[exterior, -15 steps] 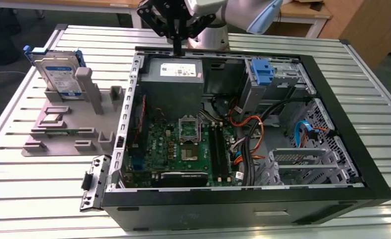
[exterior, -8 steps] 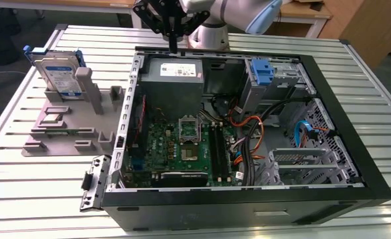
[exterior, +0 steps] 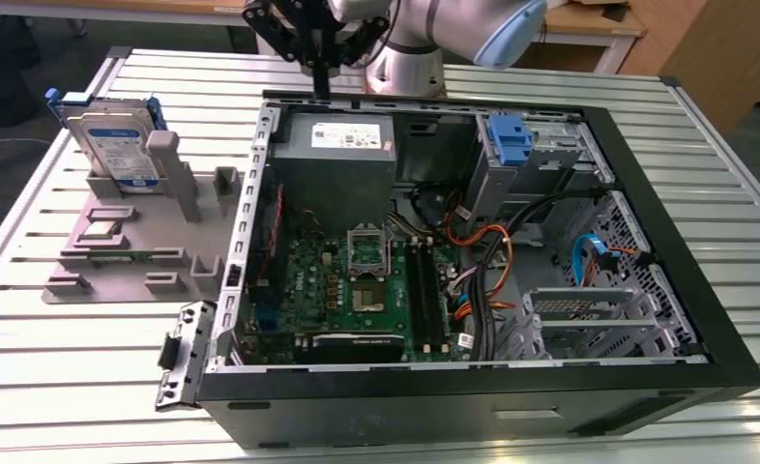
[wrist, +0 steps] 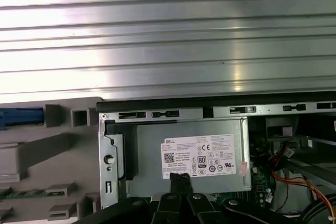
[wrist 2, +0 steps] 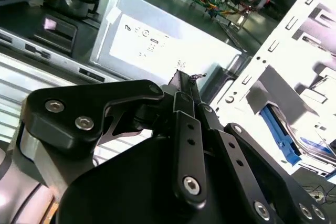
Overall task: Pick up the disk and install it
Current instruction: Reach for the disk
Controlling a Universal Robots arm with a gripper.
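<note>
The disk [exterior: 113,145] is a silver drive with a white-and-blue label in a blue carrier. It stands on edge in a slot of the grey holder [exterior: 135,246] at the exterior view's left. A blue edge of the carrier [wrist: 21,116] shows in the first wrist view. My gripper [exterior: 318,77] hangs above the far wall of the open computer case [exterior: 689,290], over the power-supply box [exterior: 341,145] and apart from the disk. Its black fingertips [wrist: 180,179] are pressed together with nothing between them; they also show in the second wrist view [wrist 2: 184,80].
A tall blue bracket [exterior: 510,140] is fixed to the drive cage at the case's far right. Inside the case lie the motherboard [exterior: 354,280] and orange and blue cables [exterior: 496,261]. The slatted metal table [exterior: 71,367] carries the case and the holder.
</note>
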